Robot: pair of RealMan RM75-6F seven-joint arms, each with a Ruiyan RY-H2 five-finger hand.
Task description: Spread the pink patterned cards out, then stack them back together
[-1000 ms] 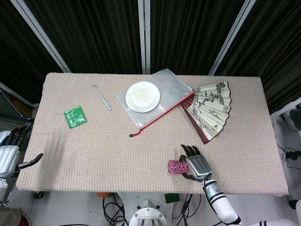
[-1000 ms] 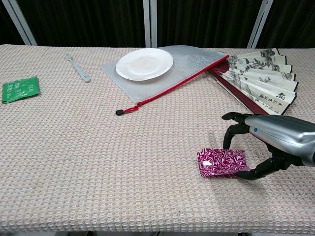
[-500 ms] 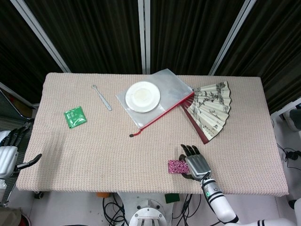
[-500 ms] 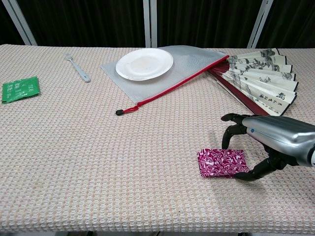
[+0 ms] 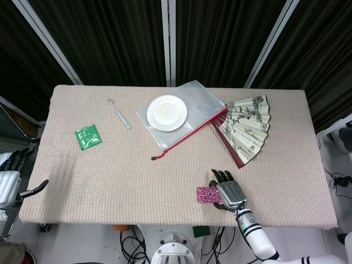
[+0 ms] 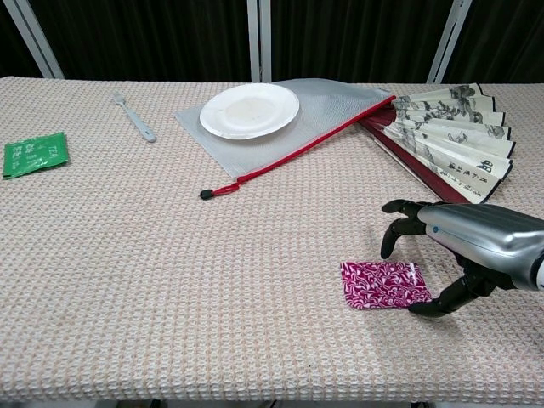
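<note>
The pink patterned cards [image 5: 208, 194] [image 6: 382, 285] lie flat in one stack near the table's front edge, right of centre. My right hand [image 5: 228, 192] [image 6: 463, 246] arches over their right end. Its fingers [image 6: 389, 240] hang just above the far edge, and its thumb tip sits by the near right corner; I cannot tell whether it touches. Nothing is gripped. My left hand [image 5: 11, 177] hangs off the table's left edge with fingers apart and empty; the chest view does not show it.
A folding fan [image 5: 246, 127] [image 6: 450, 136] lies spread at the back right. A white plate [image 5: 166, 112] [image 6: 250, 110] sits on a clear zip pouch [image 5: 201, 99]. A fork [image 5: 119, 114] [image 6: 133, 116] and a green packet [image 5: 88, 136] [image 6: 34, 154] lie to the left.
The cards' right end, slightly raised under the right hand before, now lies flat. The right hand's fingers have lifted a little off the stack. The left hand has barely moved.
</note>
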